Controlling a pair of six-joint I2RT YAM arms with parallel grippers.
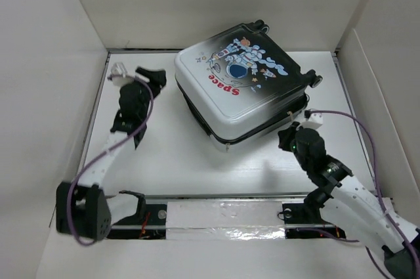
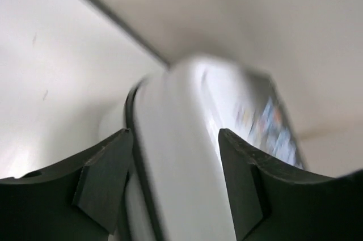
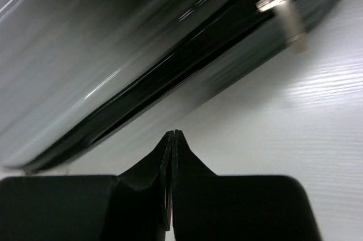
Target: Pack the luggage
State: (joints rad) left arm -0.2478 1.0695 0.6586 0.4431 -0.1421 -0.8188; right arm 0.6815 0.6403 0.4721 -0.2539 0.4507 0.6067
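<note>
The luggage (image 1: 239,85) lies flat at the back middle of the table, lid down, astronaut and red "Space" print facing up, wheels at the far right. A dark seam runs between its two shells. My left gripper (image 1: 152,75) is open and empty just left of the case; in the left wrist view (image 2: 174,133) its fingers frame the blurred white edge of the luggage (image 2: 181,99). My right gripper (image 1: 285,139) is shut and empty by the case's front right side. In the right wrist view (image 3: 174,134) it points at the black side of the luggage (image 3: 113,54), apart from it.
White walls enclose the table (image 1: 184,154) at the left, back and right. A metal zipper pull (image 3: 281,4) hangs from the case's seam. A taped strip (image 1: 223,216) runs along the near edge between the arm bases.
</note>
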